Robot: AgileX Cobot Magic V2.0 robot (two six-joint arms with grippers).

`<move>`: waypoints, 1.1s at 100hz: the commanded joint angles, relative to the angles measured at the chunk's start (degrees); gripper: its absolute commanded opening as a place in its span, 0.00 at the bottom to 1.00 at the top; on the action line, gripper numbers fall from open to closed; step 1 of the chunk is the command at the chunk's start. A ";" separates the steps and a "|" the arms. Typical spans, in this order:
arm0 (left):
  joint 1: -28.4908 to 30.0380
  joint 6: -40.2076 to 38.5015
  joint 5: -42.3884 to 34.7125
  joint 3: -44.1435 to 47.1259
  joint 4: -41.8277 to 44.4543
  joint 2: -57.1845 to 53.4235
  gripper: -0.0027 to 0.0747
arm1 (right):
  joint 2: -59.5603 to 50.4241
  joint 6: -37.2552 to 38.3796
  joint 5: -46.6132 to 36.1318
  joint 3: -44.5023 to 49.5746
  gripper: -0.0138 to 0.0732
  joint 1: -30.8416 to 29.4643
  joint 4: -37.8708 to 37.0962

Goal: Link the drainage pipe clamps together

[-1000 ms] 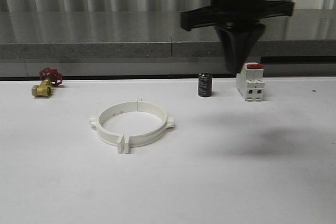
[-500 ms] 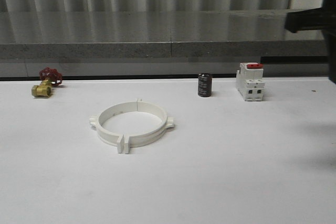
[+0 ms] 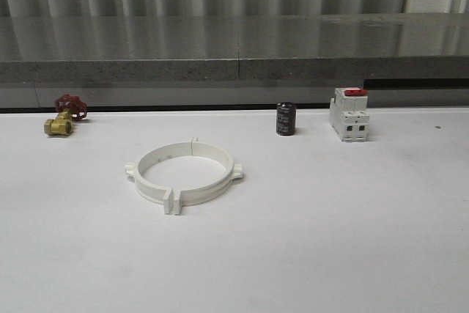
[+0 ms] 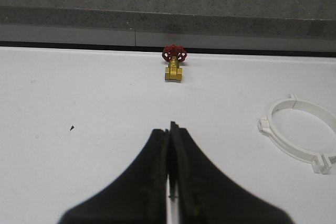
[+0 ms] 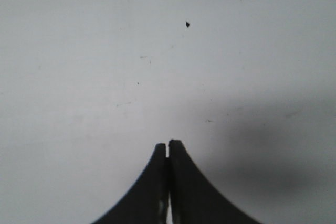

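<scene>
Seemingly done: two white plastic half-ring drainage pipe clamps [image 3: 183, 174] form one ring; left gripper [image 4: 170, 129] and right gripper [image 5: 168, 146] closed, empty.

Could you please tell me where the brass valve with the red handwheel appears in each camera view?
Front view: brass valve at far left, by the table's back edge.
Left wrist view: upper centre, beyond the left gripper.
Right wrist view: not in it.
Shared landmark: white clamp ring, also.
</scene>
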 commanded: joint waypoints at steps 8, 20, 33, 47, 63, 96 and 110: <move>0.03 -0.18 -4.35 -1.58 -0.39 0.43 0.01 | -11.83 -0.81 -13.03 6.50 0.09 -0.34 -0.62; 0.03 -0.18 -4.35 -1.58 -0.39 0.43 0.01 | -20.00 -0.94 -21.71 12.03 0.08 -0.34 -1.04; 0.03 -0.18 -4.35 -1.58 -0.39 0.43 0.01 | -27.76 -1.25 -31.99 18.25 0.08 -0.34 -2.69; 0.03 -0.18 -4.35 -1.58 -0.39 0.43 0.01 | -35.49 -1.25 -42.47 25.03 0.08 -0.34 -3.57; 0.03 -0.18 -4.35 -1.58 -0.39 0.43 0.01 | -43.37 -1.25 -48.27 32.62 0.08 -0.34 -4.73; 0.03 -0.18 -4.35 -1.58 -0.39 0.43 0.01 | -55.06 -1.25 -51.10 42.09 0.08 -0.34 -4.59; 0.03 -0.18 -4.35 -1.58 -0.39 0.43 0.01 | -60.99 -1.25 -49.78 45.00 0.08 -0.90 -4.90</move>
